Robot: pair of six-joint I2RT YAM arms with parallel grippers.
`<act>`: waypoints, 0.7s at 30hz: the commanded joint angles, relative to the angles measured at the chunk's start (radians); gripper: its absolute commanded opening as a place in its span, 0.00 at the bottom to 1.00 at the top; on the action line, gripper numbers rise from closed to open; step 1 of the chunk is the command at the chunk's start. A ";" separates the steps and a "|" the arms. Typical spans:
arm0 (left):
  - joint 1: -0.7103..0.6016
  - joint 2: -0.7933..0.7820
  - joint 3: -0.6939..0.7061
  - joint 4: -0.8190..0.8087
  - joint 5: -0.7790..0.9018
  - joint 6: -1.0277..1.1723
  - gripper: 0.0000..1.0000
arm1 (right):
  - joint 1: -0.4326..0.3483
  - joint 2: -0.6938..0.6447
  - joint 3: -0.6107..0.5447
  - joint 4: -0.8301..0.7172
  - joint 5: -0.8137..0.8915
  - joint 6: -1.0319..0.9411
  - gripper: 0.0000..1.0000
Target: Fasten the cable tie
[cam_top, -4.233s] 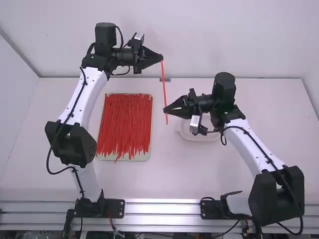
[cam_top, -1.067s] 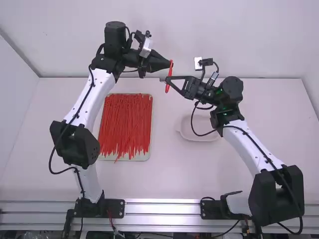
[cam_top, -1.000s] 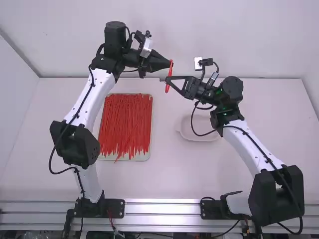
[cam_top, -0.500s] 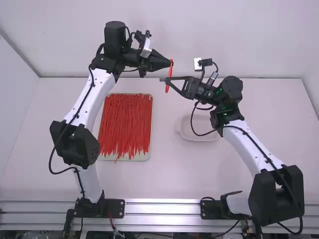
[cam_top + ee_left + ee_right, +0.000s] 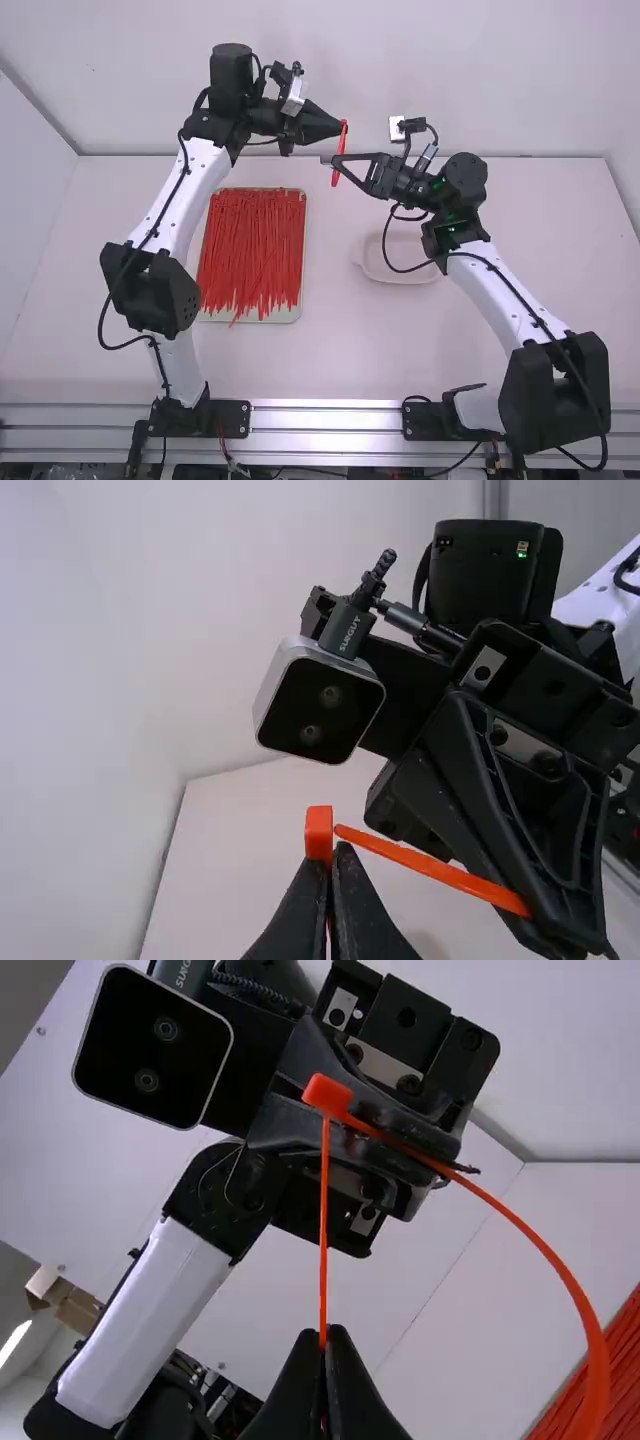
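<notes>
Both arms are raised over the white table (image 5: pixel 560 230), beyond the tray of spare red ties (image 5: pixel 250 250). The left gripper (image 5: pixel 328 878) is pinched shut on the cable tie (image 5: pixel 322 1210) just under its head. The right gripper (image 5: pixel 322 1340) is clamped on the strap. The strap curves round toward the head, but I cannot tell whether it is threaded. Likely left: pull tight.
</notes>
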 commanded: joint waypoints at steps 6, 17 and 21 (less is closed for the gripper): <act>-0.008 -0.005 -0.001 -0.050 0.015 0.082 0.02 | 0.003 0.001 0.001 0.015 0.002 0.010 0.00; -0.008 -0.005 -0.001 -0.040 0.022 0.086 0.02 | 0.003 0.001 0.000 0.028 -0.003 0.032 0.00; -0.008 -0.005 -0.001 -0.049 0.023 0.085 0.02 | 0.003 0.001 0.000 0.029 0.001 0.055 0.00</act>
